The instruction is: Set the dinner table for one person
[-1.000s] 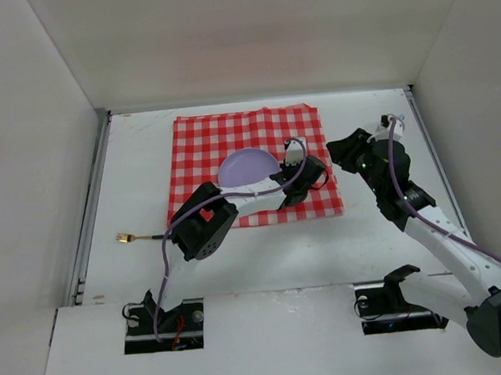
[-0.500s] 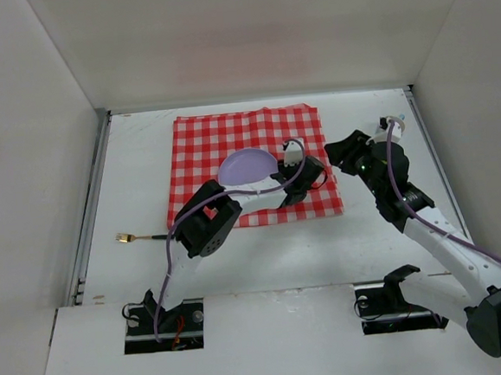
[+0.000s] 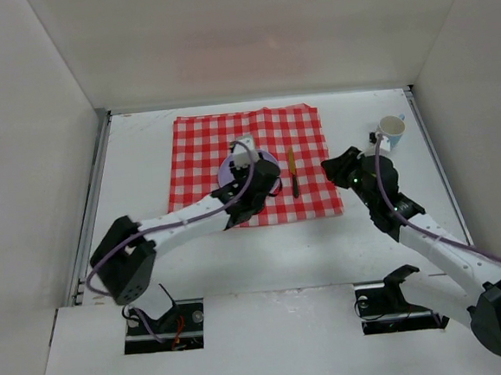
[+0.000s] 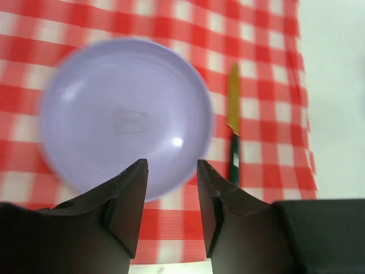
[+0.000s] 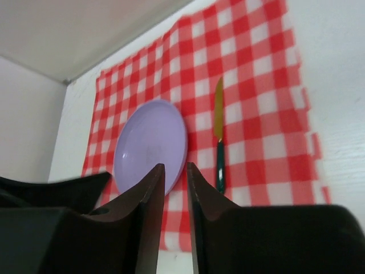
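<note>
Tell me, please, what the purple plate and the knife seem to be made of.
The plate looks like glossy lavender plastic: small white highlights sit on its smooth surface. The knife is probably metal, less surely: its blade is gold-coloured, its handle dark green.

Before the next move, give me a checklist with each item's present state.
1. Plate flat on the checked cloth: ok.
2. Knife on the cloth, right of the plate and not touching it: ok.
3. Left gripper free: ok. It is open above the plate's near rim and holds nothing.
4. Right gripper free: ok. There is only a narrow gap between its fingers, with nothing in it.
5. Cup at the place setting: probably not ok. It stands off the cloth, on the bare dinner table at the far right.
</note>
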Controlling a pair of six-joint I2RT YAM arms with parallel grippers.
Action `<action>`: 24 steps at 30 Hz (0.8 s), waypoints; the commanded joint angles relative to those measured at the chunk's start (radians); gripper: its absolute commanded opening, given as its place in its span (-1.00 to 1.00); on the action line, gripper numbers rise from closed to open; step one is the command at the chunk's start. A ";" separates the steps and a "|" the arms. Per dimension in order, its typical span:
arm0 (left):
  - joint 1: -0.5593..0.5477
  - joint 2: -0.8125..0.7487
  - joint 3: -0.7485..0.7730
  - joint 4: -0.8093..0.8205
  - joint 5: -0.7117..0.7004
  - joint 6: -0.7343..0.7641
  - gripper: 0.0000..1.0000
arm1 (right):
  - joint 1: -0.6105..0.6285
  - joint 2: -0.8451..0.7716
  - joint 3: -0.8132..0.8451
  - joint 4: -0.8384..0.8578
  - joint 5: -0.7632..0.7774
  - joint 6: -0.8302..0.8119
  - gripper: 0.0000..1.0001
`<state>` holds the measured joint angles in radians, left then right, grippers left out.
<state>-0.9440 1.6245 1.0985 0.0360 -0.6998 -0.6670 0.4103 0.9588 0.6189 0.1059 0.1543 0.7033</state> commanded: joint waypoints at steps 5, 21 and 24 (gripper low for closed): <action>0.206 -0.434 -0.282 -0.382 -0.136 -0.337 -0.28 | 0.141 0.138 -0.039 0.164 -0.007 -0.011 -0.52; 0.721 -0.571 -0.532 -0.588 0.195 -0.557 -0.28 | 0.193 0.207 -0.028 0.179 -0.029 -0.024 -0.26; 0.739 -0.529 -0.529 -0.545 0.226 -0.553 -0.28 | 0.193 0.216 -0.027 0.176 -0.029 -0.024 -0.25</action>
<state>-0.2211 1.0672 0.5762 -0.5411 -0.5385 -1.2095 0.5972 1.1652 0.5747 0.2188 0.1303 0.6952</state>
